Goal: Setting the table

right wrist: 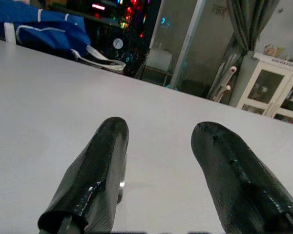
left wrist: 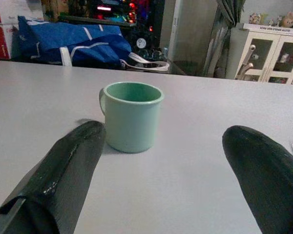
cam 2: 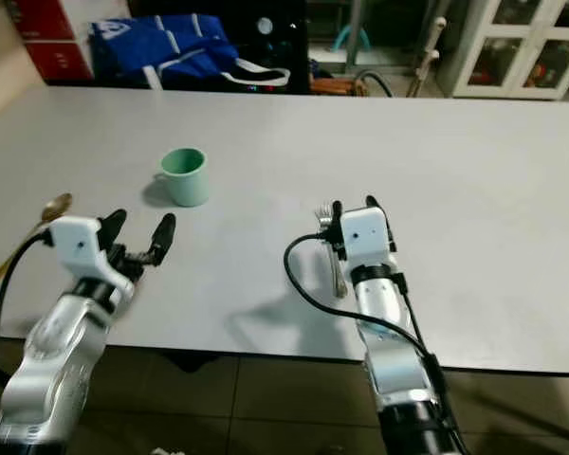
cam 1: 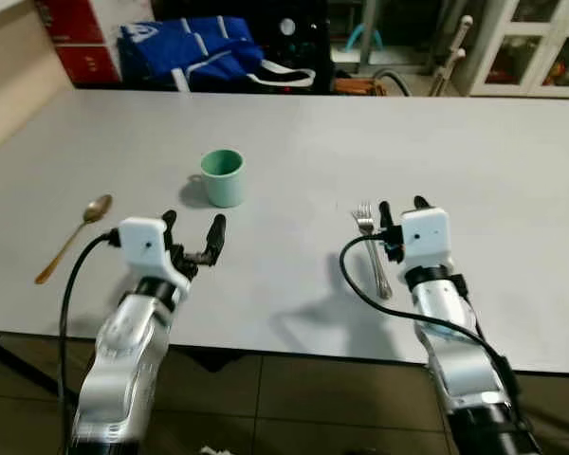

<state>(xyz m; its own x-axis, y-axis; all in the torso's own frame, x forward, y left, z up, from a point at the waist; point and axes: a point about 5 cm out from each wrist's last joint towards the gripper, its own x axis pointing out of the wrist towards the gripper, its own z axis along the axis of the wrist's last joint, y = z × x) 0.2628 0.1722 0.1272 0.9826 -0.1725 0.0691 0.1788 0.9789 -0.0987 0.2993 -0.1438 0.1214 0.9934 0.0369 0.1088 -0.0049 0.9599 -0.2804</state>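
A mint-green mug [cam 1: 223, 176] stands upright on the white table [cam 1: 474, 152], left of centre. My left gripper [cam 1: 192, 226] hovers just in front of the mug with its black fingers [left wrist: 68, 165] spread open and nothing between them. A silver fork [cam 1: 371, 245] lies on the table right of centre. My right gripper [cam 1: 401, 209] hovers well above the fork's right side, fingers [right wrist: 100, 165] apart, nothing held. A gold spoon [cam 1: 76, 235] lies at an angle near the table's left edge.
A blue bag [cam 1: 194, 52] rests on a seat behind the far edge. Red boxes [cam 1: 76, 38] stand at the far left and a white glass-door cabinet [cam 1: 536, 47] at the far right. The table's near edge runs just below both wrists.
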